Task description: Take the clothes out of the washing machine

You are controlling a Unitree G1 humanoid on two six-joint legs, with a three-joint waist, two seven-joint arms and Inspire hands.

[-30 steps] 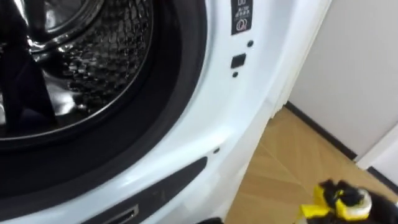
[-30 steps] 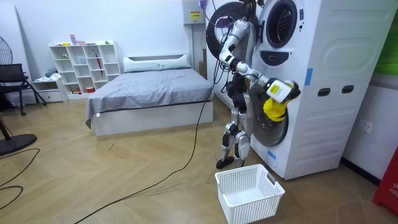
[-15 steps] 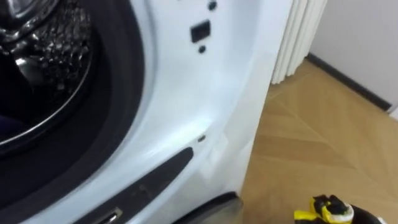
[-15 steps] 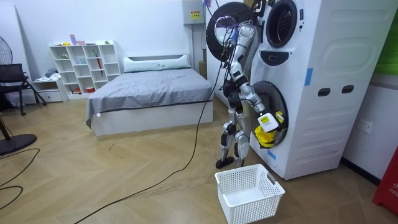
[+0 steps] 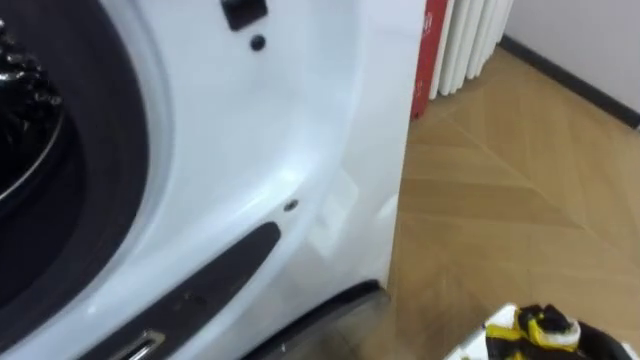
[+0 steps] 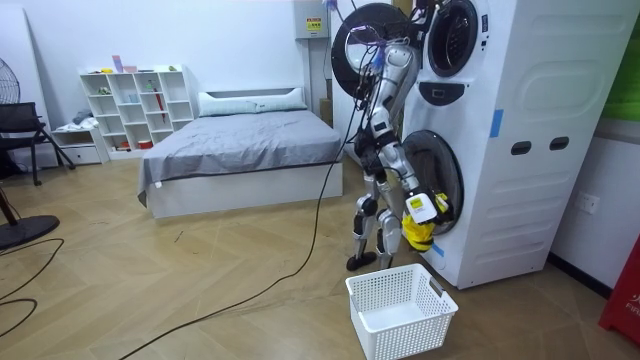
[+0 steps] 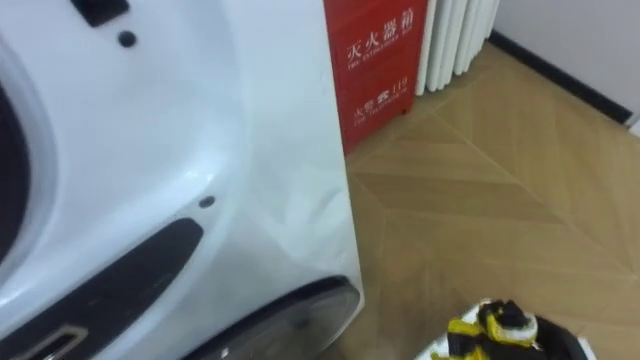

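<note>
Yellow garment [image 6: 416,236], bunched and drooping, hangs from the right hand [image 6: 420,208], fingers clenched around it.

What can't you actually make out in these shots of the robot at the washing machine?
The drum: left eye view, cut off by the left edge, so any clothes inside cannot be told.
The yellow cloth in the right hand: cut off by the eye views' bottom edge, too small in the room view to name the garment.
The left hand: room view, too small.
</note>
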